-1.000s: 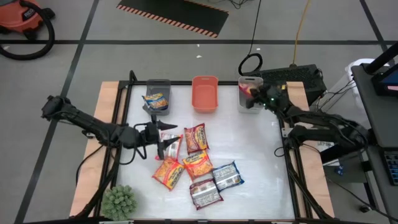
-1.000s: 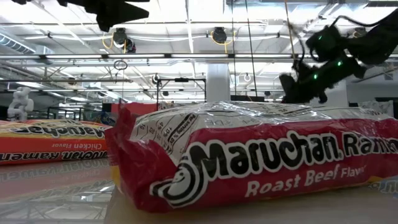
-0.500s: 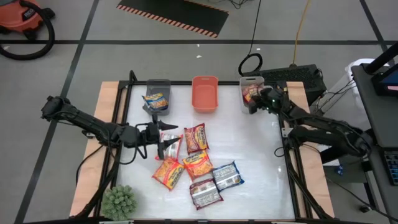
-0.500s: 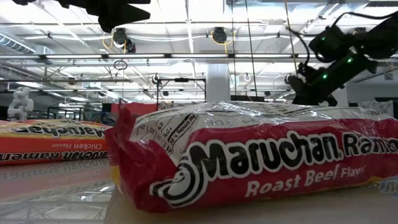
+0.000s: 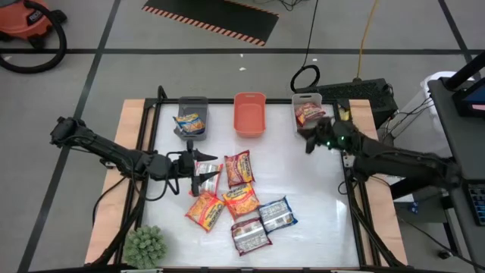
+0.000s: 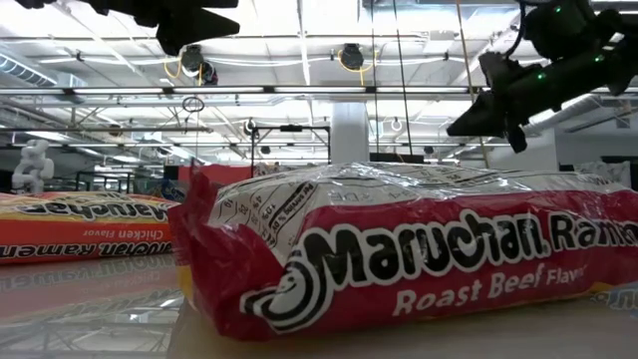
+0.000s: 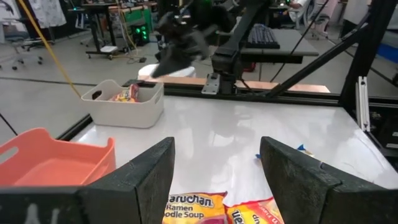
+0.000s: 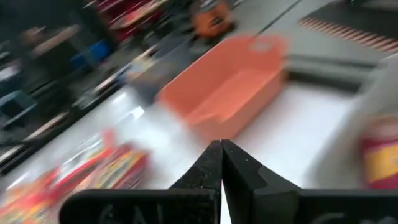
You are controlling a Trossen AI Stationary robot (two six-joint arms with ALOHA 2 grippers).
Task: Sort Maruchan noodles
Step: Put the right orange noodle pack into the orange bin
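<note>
The right gripper (image 5: 309, 143) has pulled back from the white bin (image 5: 305, 102), jaws shut and empty, its red packet (image 5: 309, 113) left inside. The left gripper (image 5: 203, 173) hovers open over the Maruchan noodles (image 5: 241, 199) mid-table, holding still.

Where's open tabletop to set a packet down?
Bare table runs right of the packet pile, below the white bin and right gripper. Crowded around the left gripper, among the packets.
</note>
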